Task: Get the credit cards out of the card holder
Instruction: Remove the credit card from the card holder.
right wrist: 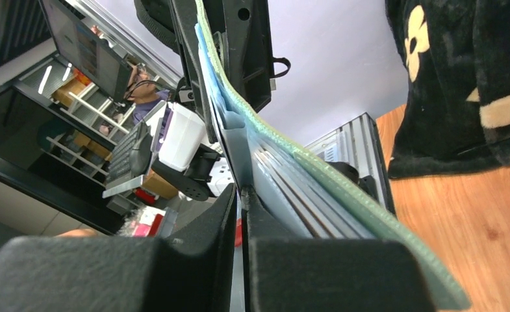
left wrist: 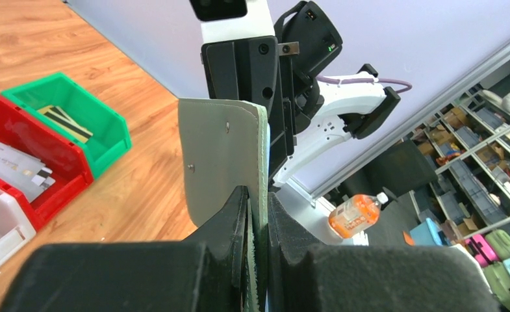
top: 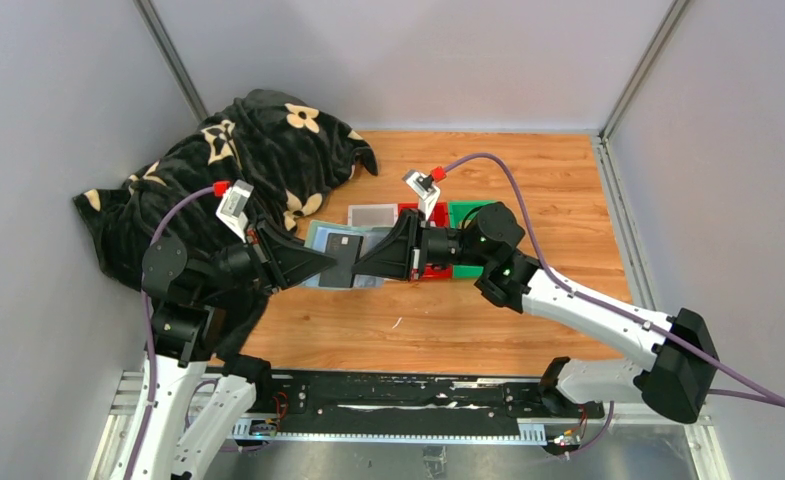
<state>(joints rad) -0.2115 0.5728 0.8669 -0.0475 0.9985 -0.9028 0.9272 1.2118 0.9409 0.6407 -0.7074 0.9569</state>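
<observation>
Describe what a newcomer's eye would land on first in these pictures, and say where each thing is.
Over the middle of the table, the left gripper and right gripper both pinch the opened card holder between them. A black flowered blanket is heaped at the back left. Beyond the holder stands a row: white tray, red tray and green tray, with cards in the red and green.
</observation>
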